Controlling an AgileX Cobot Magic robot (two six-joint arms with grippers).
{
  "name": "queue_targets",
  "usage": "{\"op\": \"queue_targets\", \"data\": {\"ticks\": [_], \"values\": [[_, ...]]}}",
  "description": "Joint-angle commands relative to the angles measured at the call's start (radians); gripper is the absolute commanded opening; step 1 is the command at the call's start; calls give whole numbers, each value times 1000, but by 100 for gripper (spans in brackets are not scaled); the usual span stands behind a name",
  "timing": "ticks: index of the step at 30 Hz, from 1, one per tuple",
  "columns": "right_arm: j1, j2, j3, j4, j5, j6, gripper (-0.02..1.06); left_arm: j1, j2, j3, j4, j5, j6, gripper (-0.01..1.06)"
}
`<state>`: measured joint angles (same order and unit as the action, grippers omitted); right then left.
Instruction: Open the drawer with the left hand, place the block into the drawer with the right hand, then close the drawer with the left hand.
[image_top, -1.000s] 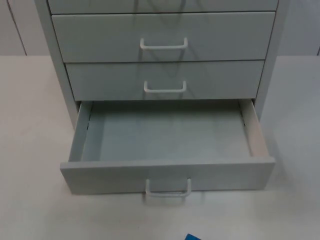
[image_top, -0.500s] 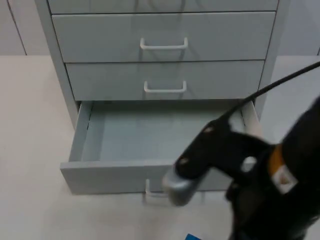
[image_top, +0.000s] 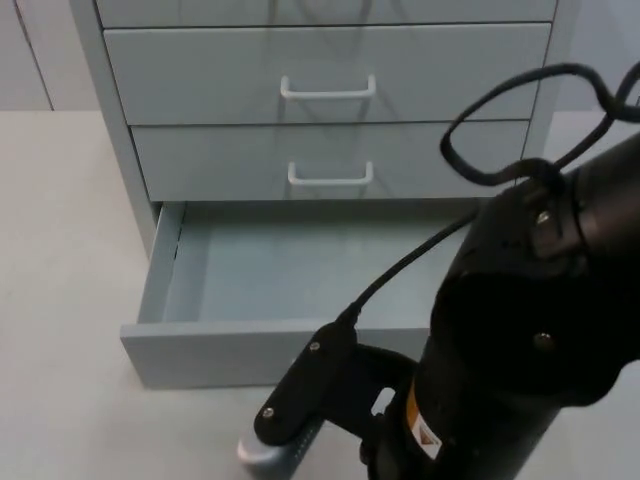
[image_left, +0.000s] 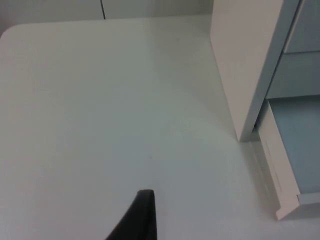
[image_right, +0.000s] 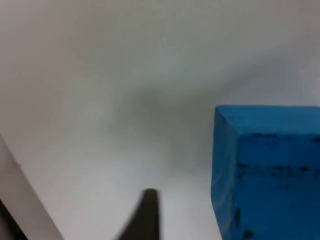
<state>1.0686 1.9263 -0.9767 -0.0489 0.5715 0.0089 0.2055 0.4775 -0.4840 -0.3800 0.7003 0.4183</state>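
The top view looks down and forward from close above onto the worktop (image_top: 60, 300) and the front of the drawer cabinet (image_top: 330, 90), with the right arm (image_top: 520, 330) crowding its near side. The left wrist view looks along the worktop at the cabinet's side and the open drawer (image_left: 295, 150), which the top view also takes in. The right wrist view sits very close over the worktop, beside a blue block (image_right: 267, 170).

White tabletop (image_top: 60, 300) under soft, even light

A pale grey cabinet (image_top: 110, 120) stands on it; two closed upper fronts with white handles; a grey partition wall (image_top: 25, 60) behind.
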Motion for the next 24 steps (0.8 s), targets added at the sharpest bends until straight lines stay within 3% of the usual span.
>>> {"op": "queue_targets", "data": {"ticks": [1,3,4,6,7,14,16,19,20,24], "values": [[1,6,-6,-6,-19,24,72,3,-6,4,-15,-12,-11,105],[1,-1,-8,-6,-17,36,42,3,-6,4,-15,-12,-11,105],[1,-1,-8,-6,-17,36,42,3,-6,4,-15,-12,-11,105],[1,-28,-9,-8,-7,36,8,3,-6,4,-15,-15,-11,105],[1,-48,-9,-8,-7,40,0,3,-6,4,-15,-17,-11,105],[-1,-243,-9,-52,11,70,0,3,-6,4,-15,-19,-11,105],[-1,-330,-9,-128,30,139,0,3,-6,4,-18,-18,-11,105],[-1,-443,-9,-304,50,312,0,3,-6,4,-20,-18,-11,105],[-1,-443,-9,-304,50,312,0,3,-6,4,-20,-18,-11,105],[-2,-511,-9,-571,79,638,0,3,-6,4,-20,-18,-11,105]]}}
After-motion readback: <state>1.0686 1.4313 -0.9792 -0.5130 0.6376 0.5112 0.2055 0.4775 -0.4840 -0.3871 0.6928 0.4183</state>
